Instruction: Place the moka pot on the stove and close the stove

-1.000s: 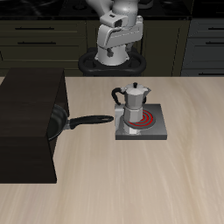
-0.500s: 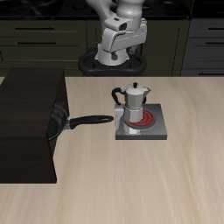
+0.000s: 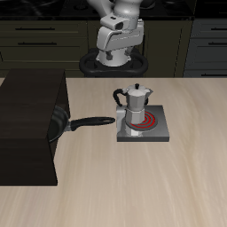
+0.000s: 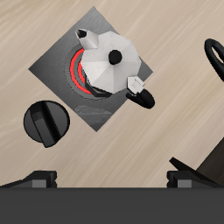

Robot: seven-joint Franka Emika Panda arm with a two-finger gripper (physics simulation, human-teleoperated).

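Wrist view: moka pot point(image 4: 112, 61) upright on stove point(image 4: 61, 63), coil red.

arm point(image 3: 120, 9) cropped, coil point(image 4: 79, 74) partly hidden

Your tool point(image 3: 113, 64) has shifted slightly since the earlier frames: the wrist shifted a little to the right half a second ago, and it has now moved back left, high above the surface's back edge.

Our white Franka arm point(image 3: 120, 22) held its two-finger gripper point(image 3: 113, 60) raised high at the table's back, pointing downward. Our dark fingertips point(image 4: 39, 182) stood wide apart, with nothing between them.
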